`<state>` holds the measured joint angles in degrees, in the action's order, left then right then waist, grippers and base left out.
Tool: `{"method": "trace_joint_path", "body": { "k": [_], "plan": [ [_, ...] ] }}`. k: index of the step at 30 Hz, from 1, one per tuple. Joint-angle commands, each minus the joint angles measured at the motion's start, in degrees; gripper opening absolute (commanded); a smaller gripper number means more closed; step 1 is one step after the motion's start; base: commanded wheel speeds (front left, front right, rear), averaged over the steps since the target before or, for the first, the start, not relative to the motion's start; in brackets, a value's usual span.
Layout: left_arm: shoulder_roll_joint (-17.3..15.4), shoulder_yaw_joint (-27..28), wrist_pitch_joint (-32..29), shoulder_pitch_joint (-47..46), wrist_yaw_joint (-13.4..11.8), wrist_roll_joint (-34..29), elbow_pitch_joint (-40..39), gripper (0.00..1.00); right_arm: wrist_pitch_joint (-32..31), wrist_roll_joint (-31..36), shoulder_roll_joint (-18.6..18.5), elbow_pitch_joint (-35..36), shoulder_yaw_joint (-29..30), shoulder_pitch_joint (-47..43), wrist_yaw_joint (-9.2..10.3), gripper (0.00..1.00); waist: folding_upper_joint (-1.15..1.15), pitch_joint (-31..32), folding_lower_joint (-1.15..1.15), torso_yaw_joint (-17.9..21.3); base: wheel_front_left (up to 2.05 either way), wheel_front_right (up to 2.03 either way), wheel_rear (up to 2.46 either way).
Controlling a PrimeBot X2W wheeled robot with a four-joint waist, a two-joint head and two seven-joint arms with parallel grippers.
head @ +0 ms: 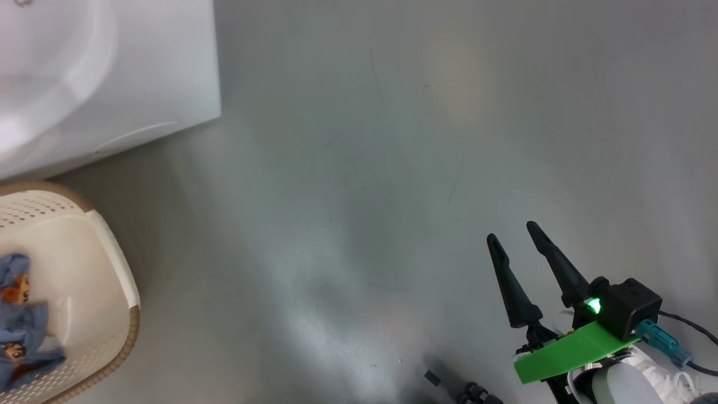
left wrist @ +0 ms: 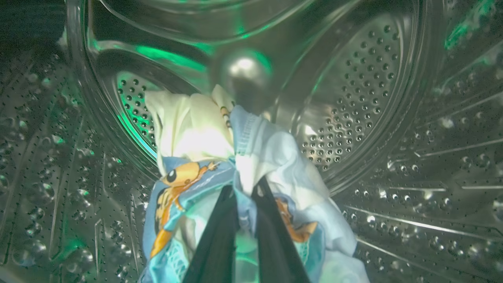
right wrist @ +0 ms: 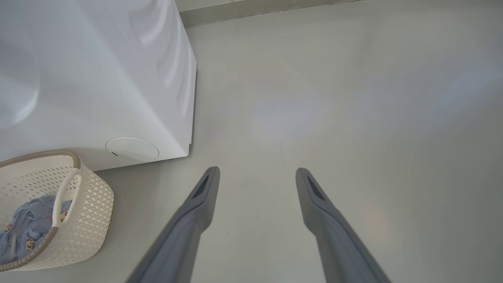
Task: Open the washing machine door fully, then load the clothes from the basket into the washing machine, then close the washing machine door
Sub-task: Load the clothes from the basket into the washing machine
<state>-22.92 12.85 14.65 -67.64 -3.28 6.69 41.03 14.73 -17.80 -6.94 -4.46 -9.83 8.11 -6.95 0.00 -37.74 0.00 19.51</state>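
Note:
My left gripper [left wrist: 244, 188] is inside the perforated steel drum [left wrist: 353, 98] of the washing machine [head: 112, 73], shut on a bundle of clothes [left wrist: 271, 153]: cream, pale blue and blue fabric with orange animal figures. The bundle hangs in front of the drum's back wall. More blue clothes [head: 22, 331] lie in the cream basket [head: 126, 280] on the floor by the machine's front. My right gripper [head: 511, 233] hangs open over bare floor, to the right of the machine and apart from everything; its fingers [right wrist: 204, 192] are spread with nothing between them. The washing machine door is partly in view.
The white washing machine [right wrist: 98, 78] has a round flap [right wrist: 131, 148] low on its front, just above the basket [right wrist: 90, 196], where clothes [right wrist: 27, 224] lie. Grey floor [head: 392, 168] stretches to the right of both. A skirting line runs along the far wall.

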Motion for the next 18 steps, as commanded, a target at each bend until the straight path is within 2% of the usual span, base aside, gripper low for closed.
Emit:
{"method": "trace_joint_path", "body": {
  "k": [1, 7, 11, 12, 13, 14, 15, 16, 18],
  "plan": [
    [-3.6, 0.7, 0.3, -0.9, 0.0, -1.3, -3.7, 0.00, 0.3, -0.5, -0.8, 1.4, -0.6, -2.4, -0.54, 1.00, 0.00, -0.7, 0.00, 0.5, 0.00, 0.00, 0.00],
    [-3.9, 1.0, 0.3, -0.1, 1.2, -2.5, -6.7, 0.00, 0.3, -0.7, -1.2, 1.7, -0.2, -3.5, -0.54, 1.00, 0.00, -0.9, 0.00, 1.3, 0.00, 0.00, 0.00],
    [-4.4, 0.9, 0.3, 0.3, 3.0, -2.6, -2.2, 0.01, 0.3, -0.8, -1.6, 1.7, 0.2, -4.6, -0.54, 1.00, 0.00, -0.2, 0.00, 1.6, 0.00, 0.00, 0.00],
    [-4.5, 0.8, 0.3, -0.1, 3.0, -2.8, -0.7, 0.18, 0.3, -0.9, -1.6, 1.7, 0.4, -4.8, -0.54, 1.00, 0.00, 0.0, 0.00, 1.5, 0.00, 0.00, 0.00],
    [-4.5, 0.8, 0.3, -0.1, 3.0, -2.8, -0.7, 0.18, 0.3, -0.9, -1.6, 1.7, 0.4, -4.8, -0.54, 1.00, 0.00, 0.0, 0.00, 1.5, 0.00, 0.00, 0.00],
    [-4.3, 1.0, 0.3, -0.5, 2.8, -2.6, 0.9, 0.35, 0.3, -0.9, -1.6, 1.7, 0.5, -5.0, -0.54, 1.00, 0.00, 0.3, 0.00, 1.3, 0.00, 0.00, 0.00],
    [-4.1, 1.2, 0.3, -0.8, 2.5, -2.4, 3.3, 0.58, 0.3, -0.9, -1.6, 1.5, 0.6, -5.3, -0.54, 1.00, 0.00, 0.8, 0.00, 1.2, 0.00, 0.00, 0.00],
    [-4.2, 1.0, 0.3, -1.2, 2.3, -2.7, 5.3, 0.98, 0.3, -1.0, -1.6, 1.3, 0.6, -5.5, -0.54, 1.00, 0.00, 1.2, 0.00, 1.1, 0.00, 0.00, 0.00],
    [-4.0, 1.5, 0.3, -2.4, 1.4, -2.2, 9.7, 1.00, 0.3, -1.1, -1.5, 1.0, 0.6, -5.8, -0.54, 1.00, 0.00, 2.1, 0.00, 0.6, 0.00, 0.00, 0.00]
  ]
}}
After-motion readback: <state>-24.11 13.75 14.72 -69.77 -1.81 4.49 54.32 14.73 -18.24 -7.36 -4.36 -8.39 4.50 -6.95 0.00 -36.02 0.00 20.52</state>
